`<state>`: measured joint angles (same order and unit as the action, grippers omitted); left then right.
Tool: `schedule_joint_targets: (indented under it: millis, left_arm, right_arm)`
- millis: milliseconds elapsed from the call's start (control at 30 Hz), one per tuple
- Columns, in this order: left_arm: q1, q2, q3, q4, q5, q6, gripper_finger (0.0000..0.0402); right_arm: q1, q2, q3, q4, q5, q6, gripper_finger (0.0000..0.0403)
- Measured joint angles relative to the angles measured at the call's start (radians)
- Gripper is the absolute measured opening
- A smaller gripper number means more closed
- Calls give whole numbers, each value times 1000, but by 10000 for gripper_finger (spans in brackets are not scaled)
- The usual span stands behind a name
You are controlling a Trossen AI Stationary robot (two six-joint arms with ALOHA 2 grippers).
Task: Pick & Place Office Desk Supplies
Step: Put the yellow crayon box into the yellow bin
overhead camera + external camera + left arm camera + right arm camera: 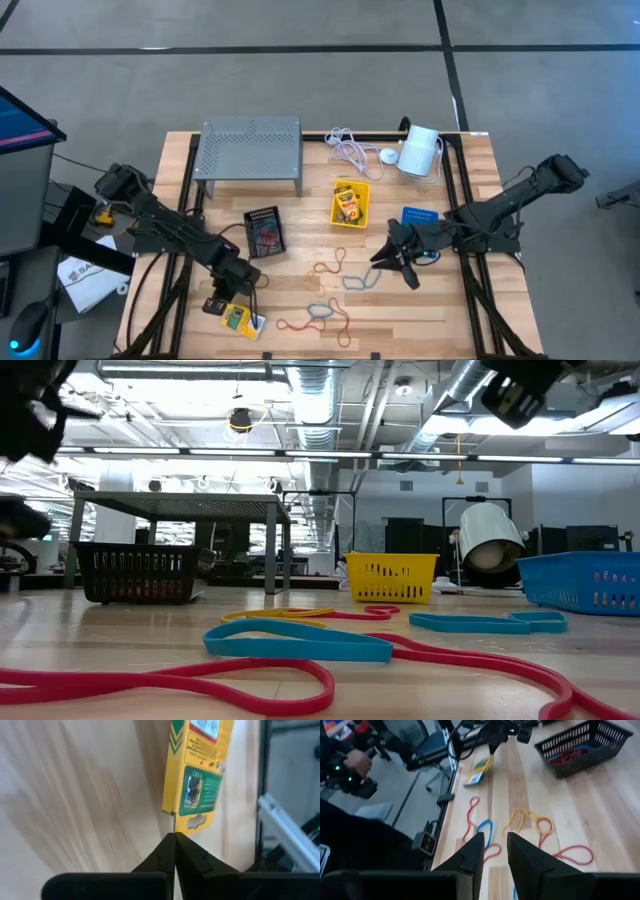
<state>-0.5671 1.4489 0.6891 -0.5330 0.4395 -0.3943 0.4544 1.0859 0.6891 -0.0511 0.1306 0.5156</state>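
From above, the wooden table [180, 165] holds a black bin [265, 231] with bands inside, a yellow bin [350, 203] with a crayon box in it, and a blue bin [419, 217]. A grey metal stand [250, 152] sits at the back, near a white cable [350, 148] and a white cylinder [420, 152]. Thin rubber bands [345, 275] lie loose on the middle and front of the table. The left gripper [236, 303] is low at the front left edge, right at a small crayon box [240, 320]. The right gripper [398, 257] hangs just beside the blue bin, near the bands.

From table height, red, blue and yellow bands lie close by. The three bins stand behind them.

The left wrist view shows the left gripper's fingers [161, 856] pressed together. Their tips pinch the thin edge of the yellow and green crayon box, which is lifted at the gripped end.

The right wrist view shows the right gripper's two fingers [470, 855] a little apart, with nothing between them. Red, blue and yellow bands lie below. A person's hand [356, 762] shows off to the side, beyond the table.
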Motion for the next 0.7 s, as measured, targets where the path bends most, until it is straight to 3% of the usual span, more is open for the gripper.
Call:
schedule_joint_targets:
  millis: [433, 700]
  left_arm:
    - [3, -234, 1, 48, -199, -59, 0]
    - [25, -252, 1, 41, -217, -59, 0]
  right_arm:
    - [-43, 1, 0, 70, 0, -4, 81]
    - [-80, 170, 2, 341, -38, -51, 100]
